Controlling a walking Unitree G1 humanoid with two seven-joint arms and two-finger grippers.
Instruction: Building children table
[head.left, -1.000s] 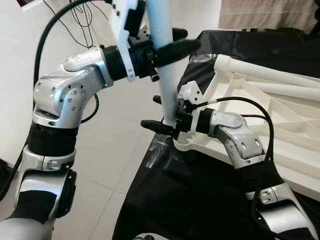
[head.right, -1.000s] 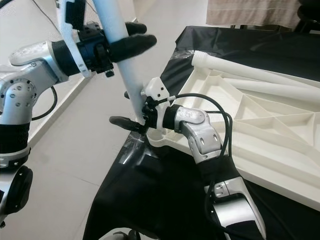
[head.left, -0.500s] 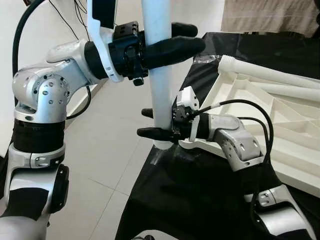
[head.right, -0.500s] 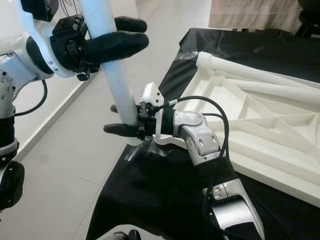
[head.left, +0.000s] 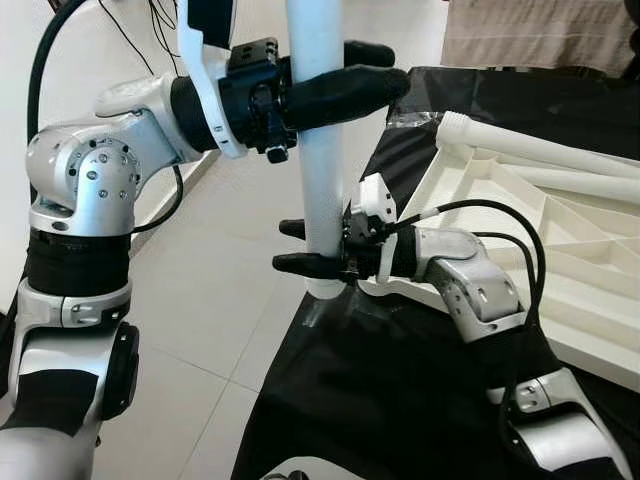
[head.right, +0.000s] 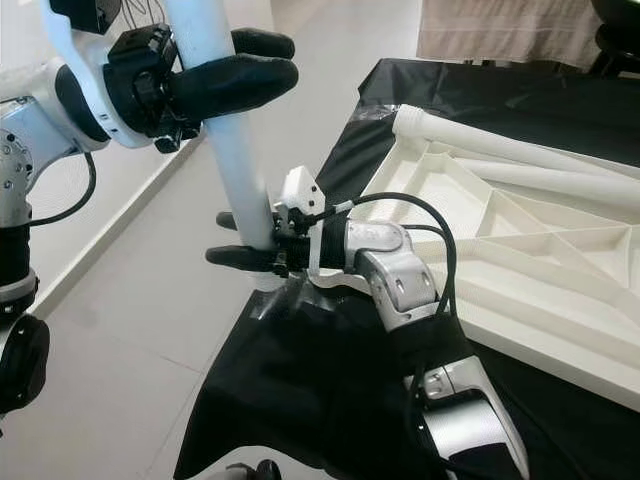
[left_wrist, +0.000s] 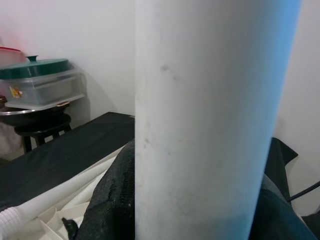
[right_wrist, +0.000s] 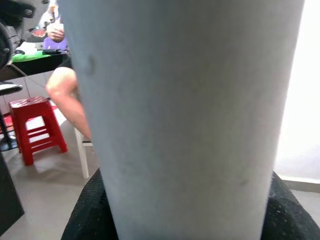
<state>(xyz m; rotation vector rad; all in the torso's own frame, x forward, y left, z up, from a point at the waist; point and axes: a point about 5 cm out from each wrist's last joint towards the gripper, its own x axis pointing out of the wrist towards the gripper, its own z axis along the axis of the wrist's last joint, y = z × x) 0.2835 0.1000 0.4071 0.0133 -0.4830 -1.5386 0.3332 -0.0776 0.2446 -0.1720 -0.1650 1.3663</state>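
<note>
Left eye view has me holding the white table leg (head.left: 322, 170) almost upright, both arms on it: my left pincer (head.left: 335, 85) is pinched round the upper part, my right pincer (head.left: 310, 250) is pinched round it low down, just above its bottom end. That end hangs just off the near corner of the upturned white table top (head.right: 520, 250), which lies underside-up on the black cloth (head.right: 330, 390).

I judge the step to be seating this leg in the corner socket. To do it well I'd keep the leg plumb, let the lower grip steer the tip over the socket while the upper grip only steadies, then press straight down along the leg's axis; any tilt would likely jam it or lever the moulded top across the slippery cloth. I cannot see the socket itself behind my right wrist.

The leg is a smooth, matt plastic tube, round and slightly scuffed in both wrist views, so the rubbery black fingers (left_wrist: 112, 200) need firm squeeze to stop it twisting. The top is stiff ribbed plastic with triangular bracing. Another leg (head.left: 540, 145), with a ridged end, lies along its far edge.
</note>
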